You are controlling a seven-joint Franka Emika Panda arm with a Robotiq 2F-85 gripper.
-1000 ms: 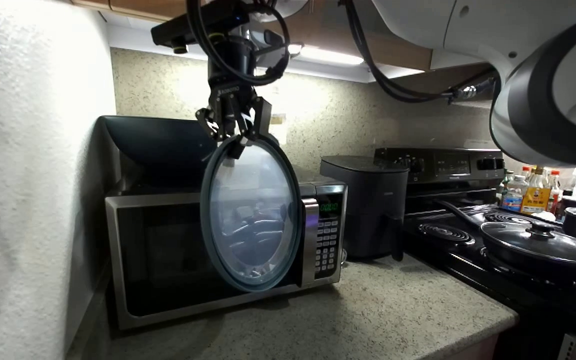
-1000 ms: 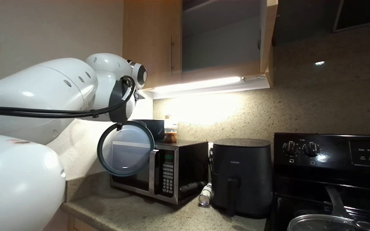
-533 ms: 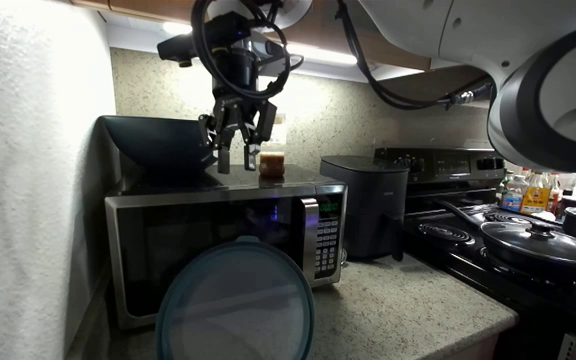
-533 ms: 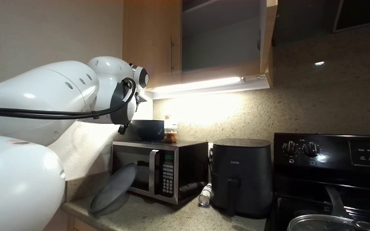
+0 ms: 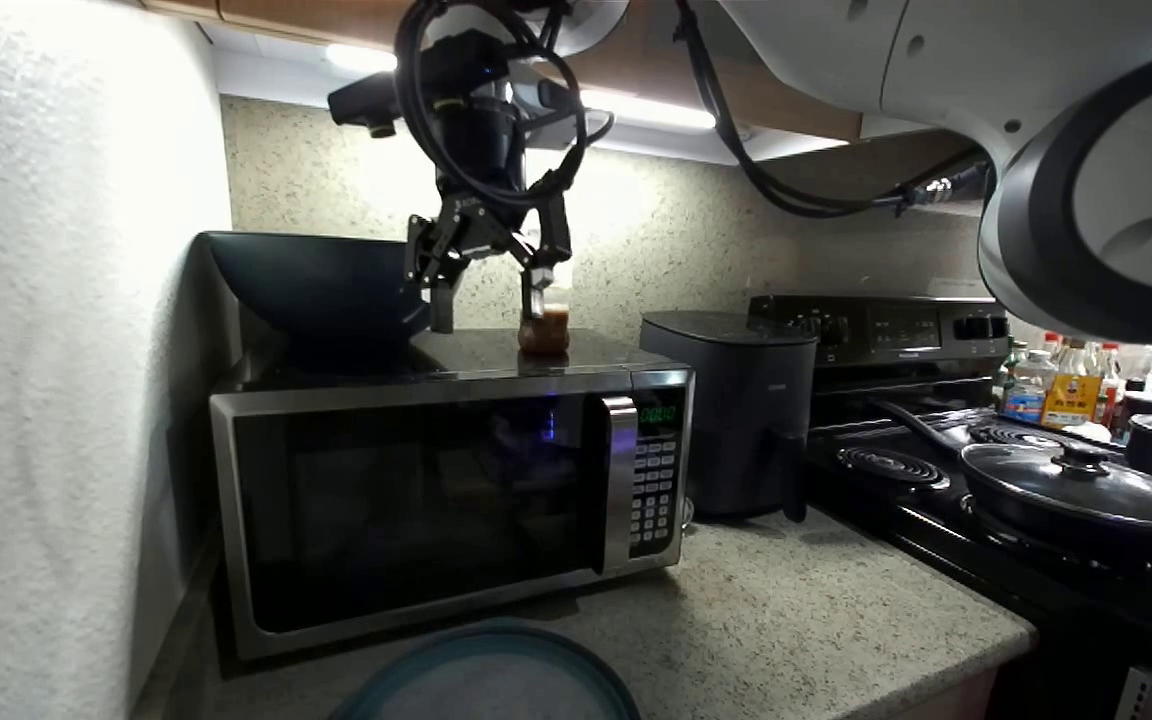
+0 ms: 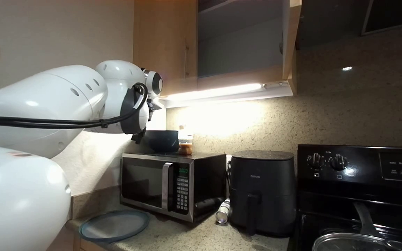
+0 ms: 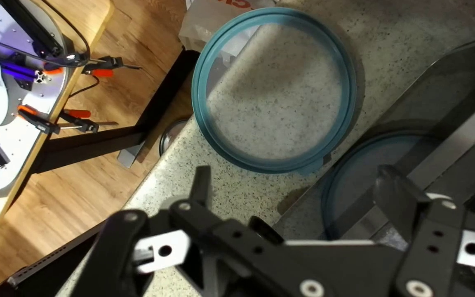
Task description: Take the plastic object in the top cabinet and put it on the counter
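Observation:
The plastic object, a round translucent plate with a blue-grey rim (image 6: 114, 226), lies flat on the speckled counter (image 6: 173, 234) in front of the microwave. Part of its rim sticks out past the counter's front edge, as the wrist view of the plate (image 7: 276, 90) also shows. Only its far part appears at the bottom of an exterior view. Above it, at the height of the microwave's top, my gripper (image 5: 488, 308) stands open, fingers spread and nothing between them. The top cabinet (image 6: 164, 45) is up behind, one door swung wide.
The microwave (image 5: 416, 500) carries a dark bowl (image 5: 316, 290) and a jar with brown contents (image 5: 544, 335), both close to my gripper. A black air fryer (image 6: 262, 191) and the stove with a lidded pan (image 5: 1086, 490) stand beyond. A white wall (image 5: 66, 350) borders the microwave's side.
A second ago my gripper was shut on the upright plate's edge. It opened, the plate dropped, leaned with its lower edge on the counter, then came down flat. The arm shifted only slightly.

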